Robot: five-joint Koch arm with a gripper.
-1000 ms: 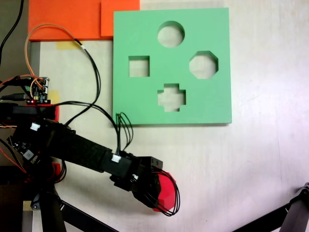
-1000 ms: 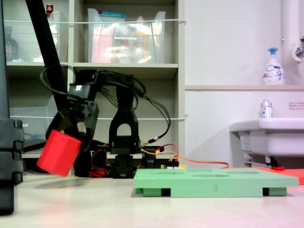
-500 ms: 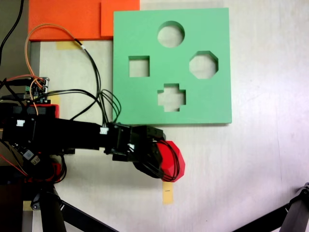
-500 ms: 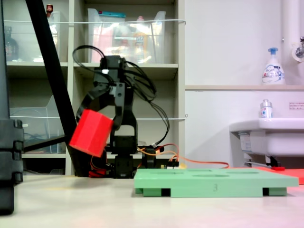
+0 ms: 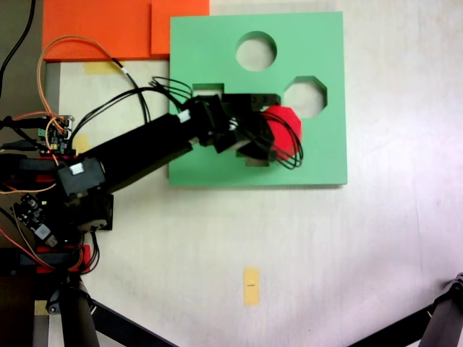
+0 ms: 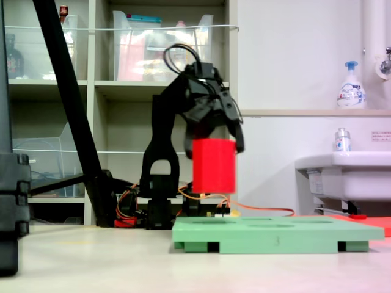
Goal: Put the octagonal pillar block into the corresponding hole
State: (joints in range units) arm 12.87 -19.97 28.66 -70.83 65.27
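First exterior view straight overhead, second exterior view table-level from the side, both sharing green board (image 5: pixel 217 155) (image 6: pixel 269 235)

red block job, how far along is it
Done: the small red eight-sided foam block is picked up, clamped upright in the jaws of the gripper and held clear above the square green foam board. In hand: lining it up; it hangs beside the eight-sided cutout, not over it. Left: centring, lowering, releasing.
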